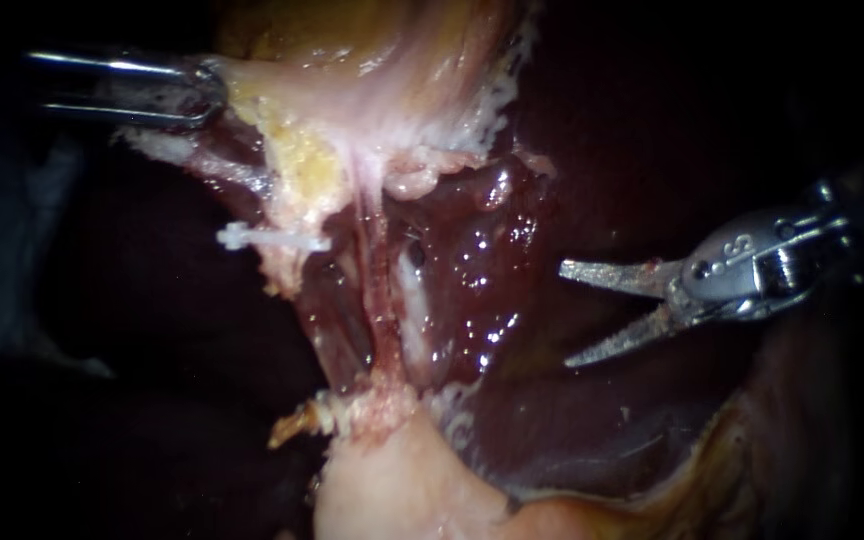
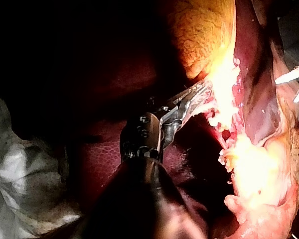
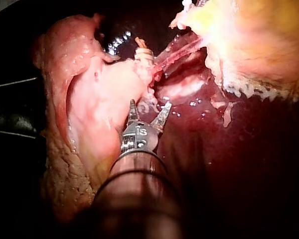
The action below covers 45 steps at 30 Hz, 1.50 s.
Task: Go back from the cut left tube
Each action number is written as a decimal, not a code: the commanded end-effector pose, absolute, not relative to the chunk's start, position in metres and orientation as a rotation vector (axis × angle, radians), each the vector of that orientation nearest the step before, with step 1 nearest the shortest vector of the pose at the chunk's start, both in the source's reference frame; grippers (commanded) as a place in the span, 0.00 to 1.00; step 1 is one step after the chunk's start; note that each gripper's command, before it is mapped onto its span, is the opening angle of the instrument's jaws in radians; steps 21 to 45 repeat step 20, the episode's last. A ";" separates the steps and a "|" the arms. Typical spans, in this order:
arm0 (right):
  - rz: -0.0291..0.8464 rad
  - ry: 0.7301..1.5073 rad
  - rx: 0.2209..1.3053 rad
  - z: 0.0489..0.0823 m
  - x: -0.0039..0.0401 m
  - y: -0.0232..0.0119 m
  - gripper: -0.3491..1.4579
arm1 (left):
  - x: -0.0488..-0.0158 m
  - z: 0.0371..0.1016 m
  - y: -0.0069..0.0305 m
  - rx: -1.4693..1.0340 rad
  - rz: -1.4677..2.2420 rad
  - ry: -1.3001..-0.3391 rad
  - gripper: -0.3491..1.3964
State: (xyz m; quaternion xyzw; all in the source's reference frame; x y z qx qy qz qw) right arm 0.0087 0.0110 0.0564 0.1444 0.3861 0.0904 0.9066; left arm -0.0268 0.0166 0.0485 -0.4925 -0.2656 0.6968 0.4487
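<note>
My right instrument (image 1: 565,315) comes in from the right with its two blades open, apart from the tissue and holding nothing. In the right wrist view its blades (image 3: 149,112) stand well away from a white clip (image 3: 143,56). That clip (image 1: 272,240) sits on a short stump at the left of the stretched tissue. Beside it a thin pink tube (image 1: 379,290) runs down, still whole. My left instrument (image 1: 197,95) at the upper left is shut on the pale edge of the gallbladder (image 1: 352,60), holding it taut; the left wrist view shows the same grip (image 2: 194,97).
Dark red wet liver (image 1: 482,260) lies behind the tube and under the blades. A pale fatty lump (image 1: 392,480) rises at the bottom. White gauze (image 2: 20,169) lies beside my left instrument's shaft.
</note>
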 end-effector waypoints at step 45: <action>0.186 0.808 0.308 0.0564 0.0088 0.0110 0.99 | -0.0309 0.0525 0.0151 -1.229 1.747 -0.675 0.00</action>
